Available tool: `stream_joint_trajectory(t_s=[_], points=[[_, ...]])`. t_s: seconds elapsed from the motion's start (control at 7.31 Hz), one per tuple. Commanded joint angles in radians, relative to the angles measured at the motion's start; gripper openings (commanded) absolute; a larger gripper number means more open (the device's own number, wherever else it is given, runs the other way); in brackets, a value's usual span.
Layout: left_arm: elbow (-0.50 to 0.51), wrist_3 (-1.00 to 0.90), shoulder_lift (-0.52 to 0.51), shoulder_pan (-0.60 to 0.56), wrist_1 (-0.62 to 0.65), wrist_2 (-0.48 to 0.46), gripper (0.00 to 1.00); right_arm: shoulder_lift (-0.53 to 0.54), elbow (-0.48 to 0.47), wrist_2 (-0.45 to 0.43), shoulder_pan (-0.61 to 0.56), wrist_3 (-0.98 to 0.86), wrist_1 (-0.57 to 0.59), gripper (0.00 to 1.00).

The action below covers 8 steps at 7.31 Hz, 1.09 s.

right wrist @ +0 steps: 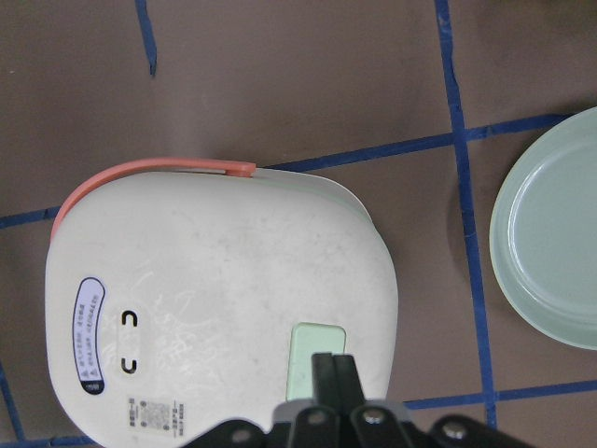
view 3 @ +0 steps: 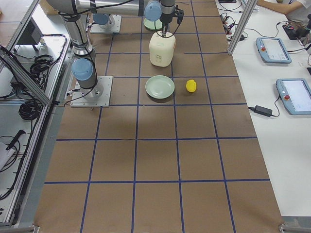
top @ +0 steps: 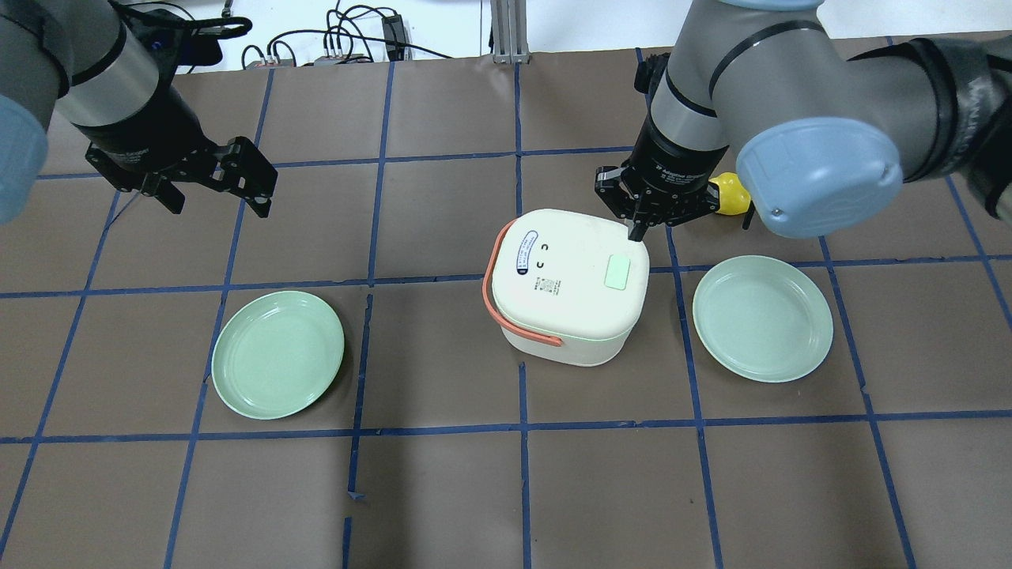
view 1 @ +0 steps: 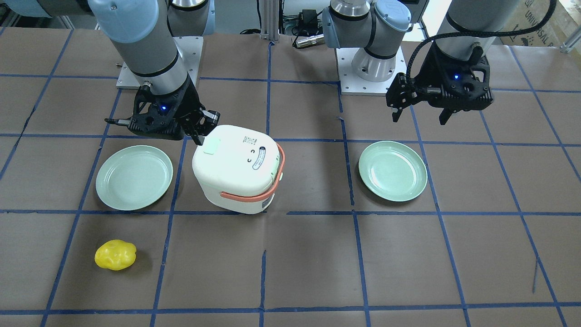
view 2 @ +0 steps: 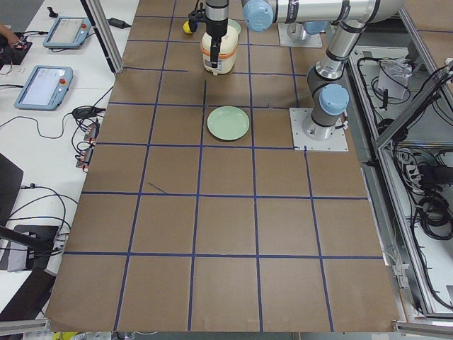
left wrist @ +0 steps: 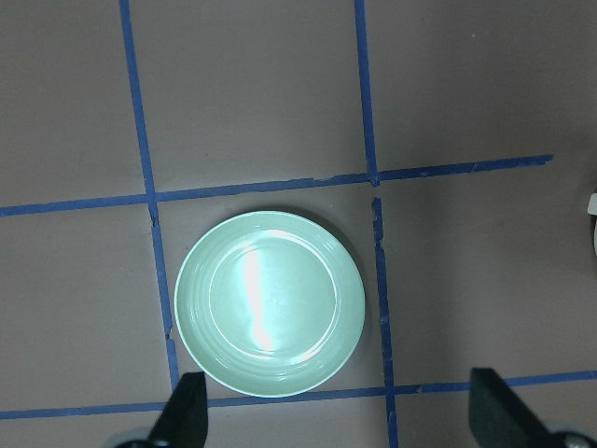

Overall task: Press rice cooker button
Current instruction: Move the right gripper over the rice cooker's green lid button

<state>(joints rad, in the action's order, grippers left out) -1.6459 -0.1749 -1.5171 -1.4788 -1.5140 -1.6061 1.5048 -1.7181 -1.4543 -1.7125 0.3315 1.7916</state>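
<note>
The rice cooker [top: 565, 284] is sitting near the middle of the table [top: 443, 490], lid shut, so its inside is not showing. The button [top: 617, 273] is lying on the lid beside the edge that is facing the robot's right, opposite the orange handle [top: 492, 292].

The right hand [top: 635, 233] is hanging over that same edge with its fingers pressed together into one tip. From the tip, the button is lying just inward over the lid and slightly toward the robot. In the wrist view the fingers [right wrist: 333, 373] are overlapping the button's lower part, and its long side is running in line with them. Whether the tip is touching cannot be told. The move is probably calling for a small shift inward, then a push straight down.

The left hand [top: 219, 197] is hovering wide open, well apart, over the left plate [top: 237, 379]. That plate and the right plate [top: 806, 356] are holding nothing. A yellow toy [view 1: 115, 255] is lying on the table, far from the cooker.
</note>
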Motion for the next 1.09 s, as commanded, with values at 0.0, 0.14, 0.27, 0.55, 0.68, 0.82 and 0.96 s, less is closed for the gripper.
stream_joint_trajectory(t_s=[0.0, 0.14, 0.27, 0.55, 0.68, 0.82, 0.96], points=[[0.000, 0.000, 0.000, 0.000, 0.000, 0.000, 1.00, 0.002, -0.027, 0.002, -0.003, 0.040, 0.023, 0.05], [0.000, 0.000, 0.000, 0.000, 0.000, 0.000, 1.00, -0.002, -0.029, 0.002, -0.006, 0.076, 0.023, 0.05], [0.000, 0.000, 0.000, 0.000, 0.000, 0.000, 1.00, -0.005, -0.035, 0.002, -0.013, 0.102, 0.023, 0.05], [0.000, 0.000, 0.002, 0.000, 0.000, 0.000, 1.00, -0.003, -0.060, 0.000, -0.041, 0.141, 0.023, 0.05], [0.000, 0.000, 0.000, 0.000, 0.000, 0.000, 1.00, -0.002, -0.064, 0.000, -0.042, 0.147, 0.025, 0.05], [0.000, 0.000, 0.000, 0.000, 0.000, 0.000, 1.00, -0.005, -0.066, -0.001, -0.042, 0.146, 0.023, 0.05], [0.000, 0.000, 0.000, 0.000, 0.000, 0.000, 1.00, -0.006, -0.063, -0.001, -0.042, 0.147, 0.031, 0.06]])
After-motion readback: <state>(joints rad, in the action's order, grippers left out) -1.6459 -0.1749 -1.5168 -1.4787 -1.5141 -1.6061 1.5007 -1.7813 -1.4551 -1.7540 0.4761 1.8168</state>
